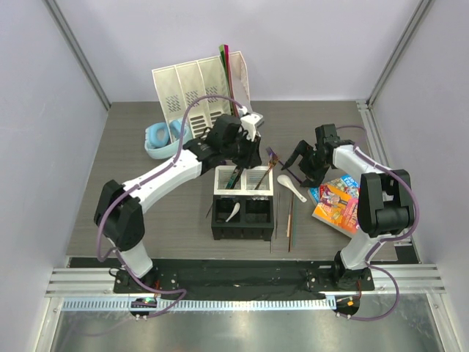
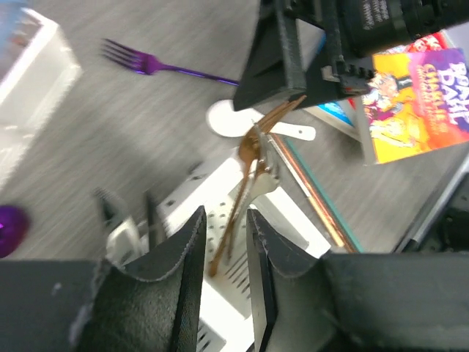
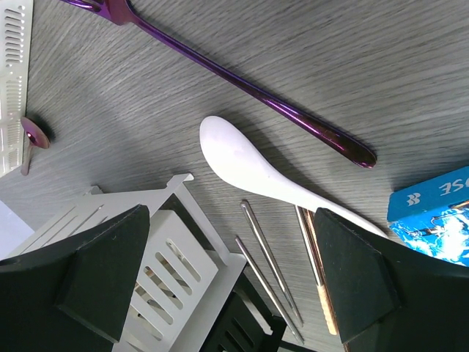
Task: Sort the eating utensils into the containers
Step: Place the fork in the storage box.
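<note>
**Top view.** The caddy (image 1: 242, 233) sits mid-frame on the grey bench (image 1: 179, 235). Its two white cells are toward the top of the frame and its two black cells toward the bottom. A stowed white spoon (image 1: 233, 213) lies in the left black cell, and slim pieces lean in both white cells. The left tool (image 1: 245, 160) hangs over the white cells. The right tool (image 1: 299, 167) is to the caddy's upper right, near the purple fork (image 1: 272, 155) and the loose white spoon (image 1: 293, 189). Chopsticks (image 1: 290, 220) lie just right of the caddy. The book (image 1: 337, 202) is at right, and the headphones (image 1: 161, 139) and file organiser (image 1: 194, 88) are at upper left.

**Left wrist.** The left tool (image 2: 226, 220) is released, with its pads parted. Copper-coloured cutlery (image 2: 253, 150) stands in the gap, and neither pad appears to touch it. Its lower end is in a white slotted cell of the caddy (image 2: 238, 282). Beyond it lie the loose white spoon (image 2: 223, 117), the purple fork (image 2: 146, 64) and the book (image 2: 421, 95).

**Right wrist.** The right tool (image 3: 231, 220) is spread wide and grasps nothing. The loose white spoon (image 3: 242, 158) lies on the bench between its fingers. The purple fork (image 3: 242, 84) runs diagonally above it. The chopsticks (image 3: 271, 257) and a caddy corner (image 3: 176, 264) are at the bottom.
</note>
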Tool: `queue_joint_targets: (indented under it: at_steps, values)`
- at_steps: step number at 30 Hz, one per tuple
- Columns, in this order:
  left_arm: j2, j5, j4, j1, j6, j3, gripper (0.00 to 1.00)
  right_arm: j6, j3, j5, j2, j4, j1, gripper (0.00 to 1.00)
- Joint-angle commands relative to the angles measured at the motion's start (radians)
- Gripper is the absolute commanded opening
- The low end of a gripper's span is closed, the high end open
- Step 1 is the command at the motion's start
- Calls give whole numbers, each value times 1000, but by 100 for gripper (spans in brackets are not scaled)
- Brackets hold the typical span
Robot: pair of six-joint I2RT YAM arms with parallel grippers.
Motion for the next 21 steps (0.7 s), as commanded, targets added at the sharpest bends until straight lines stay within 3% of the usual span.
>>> queue_joint_targets:
  at_steps: [1, 7, 12, 16, 21]
  values:
    - [-107, -146, -62, 9, 72, 53, 29, -4, 0, -5, -14, 17, -1, 100]
    - [-231, -248, -106, 77, 44, -85, 29, -108, 34, 64, -43, -70, 3, 99]
    - [-297, -254, -108, 155, 22, -196, 31, -202, 64, 116, -98, -183, 32, 96]
    - [-311, -304, -135, 163, 39, -231, 31, -219, 43, 138, -155, -222, 86, 93]
    - [-316, -308, -117, 187, -64, -289, 31, -178, 8, 142, -194, -226, 160, 86]
